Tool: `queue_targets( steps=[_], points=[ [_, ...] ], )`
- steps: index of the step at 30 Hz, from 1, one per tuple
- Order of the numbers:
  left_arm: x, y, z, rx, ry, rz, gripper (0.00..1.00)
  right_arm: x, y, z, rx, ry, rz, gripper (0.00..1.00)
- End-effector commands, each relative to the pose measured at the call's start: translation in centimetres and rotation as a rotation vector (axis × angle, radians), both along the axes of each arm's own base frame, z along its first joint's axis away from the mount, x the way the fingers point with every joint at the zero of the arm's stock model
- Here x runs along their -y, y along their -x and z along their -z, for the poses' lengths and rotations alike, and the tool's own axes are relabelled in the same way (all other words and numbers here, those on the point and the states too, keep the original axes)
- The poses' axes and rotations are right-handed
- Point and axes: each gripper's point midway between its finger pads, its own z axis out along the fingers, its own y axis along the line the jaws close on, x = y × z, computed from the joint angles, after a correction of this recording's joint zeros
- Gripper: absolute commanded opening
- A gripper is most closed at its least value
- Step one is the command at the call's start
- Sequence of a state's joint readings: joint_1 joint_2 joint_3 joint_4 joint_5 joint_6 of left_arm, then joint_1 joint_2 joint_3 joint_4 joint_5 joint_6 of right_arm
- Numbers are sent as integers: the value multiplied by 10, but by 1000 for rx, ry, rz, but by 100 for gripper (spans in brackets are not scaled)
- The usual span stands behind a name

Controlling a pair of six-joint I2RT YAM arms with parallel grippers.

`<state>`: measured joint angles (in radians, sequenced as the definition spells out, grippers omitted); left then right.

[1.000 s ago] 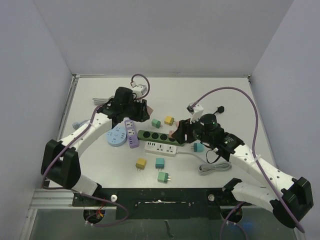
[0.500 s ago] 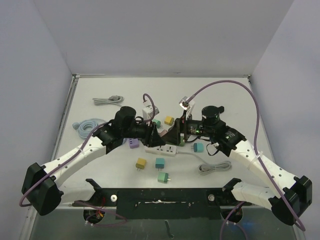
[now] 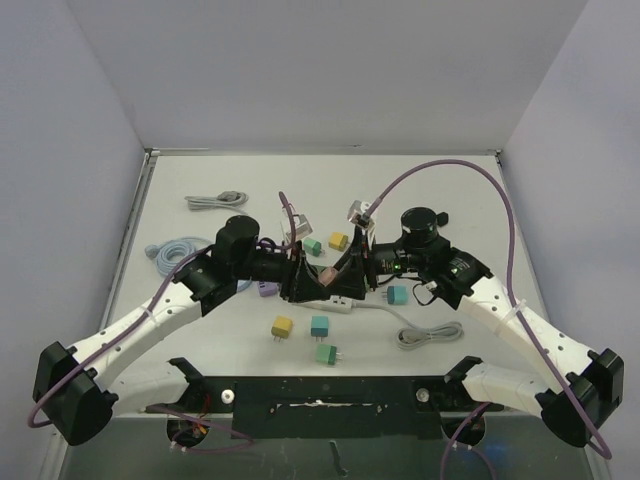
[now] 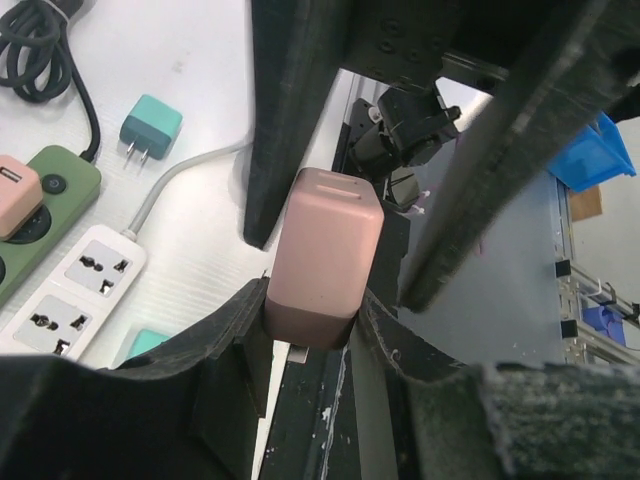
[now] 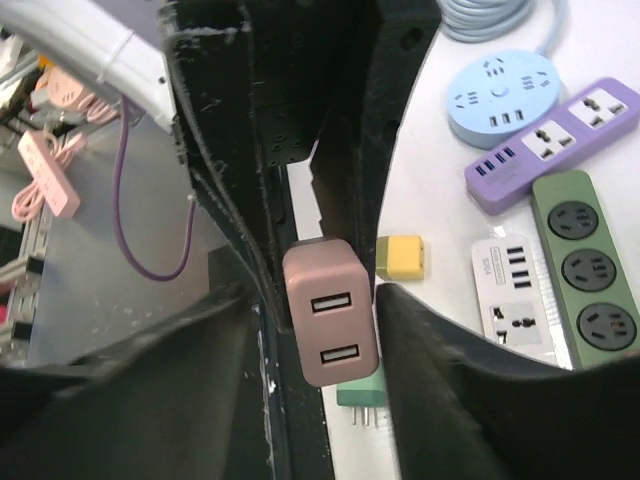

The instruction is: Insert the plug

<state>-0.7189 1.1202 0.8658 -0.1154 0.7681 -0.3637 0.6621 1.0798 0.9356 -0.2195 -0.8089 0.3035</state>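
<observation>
Pale walls box in a white desk (image 3: 200, 175) strewn with adapters and socket strips, and both arms meet in the middle, right above the white power strip (image 3: 343, 300). Left tool (image 4: 315, 310) is closed down narrow on the pink USB plug (image 4: 325, 255), fingers hugging its lower body on both sides, and the plug is off the desk, hanging high over the white power strip. Right tool (image 5: 320, 300) comes in from the opposite side, fingers straddling the same plug, two USB ports facing its camera; one finger looks to be touching, the other shows a sliver of gap, so whether it actually grips, I cannot tell. Beside the white power strip on its far side lies the green power strip (image 5: 585, 260), then the purple strip (image 5: 555, 145) and the round blue socket hub (image 5: 495, 100) beyond. Off the strip's right end sits a teal plug (image 3: 397, 294); on its near side, a yellow plug (image 3: 283, 326).
</observation>
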Motion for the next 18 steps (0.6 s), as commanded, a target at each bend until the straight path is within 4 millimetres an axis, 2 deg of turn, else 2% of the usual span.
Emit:
queue_targets(
  steps=[1, 4, 6, 8, 11, 14, 15, 18],
  points=[
    [-1, 10, -31, 100, 83, 62, 18, -3, 19, -29, 127, -59, -173, 45],
    [-3, 8, -29, 97, 58, 44, 18, -3, 21, -34, 155, -69, -194, 28],
    [-4, 5, -26, 88, 34, 23, 24, -4, 19, -35, 168, -64, -200, 16],
    [-7, 0, -24, 91, 7, -17, 36, -5, 14, -33, 197, -43, -197, 6],
    [-20, -19, -16, 115, -74, -156, 54, -4, 0, -23, 265, 6, -161, 3],
    [-51, -46, -2, 146, -194, -398, 61, 0, -23, -1, 386, 96, -104, 0],
    [-67, -57, 2, 162, -234, -506, 62, 2, -33, 6, 422, 130, -77, 0],
    [-113, -73, 11, 182, -301, -775, 63, 6, -66, 28, 487, 254, -2, 0]
  ],
)
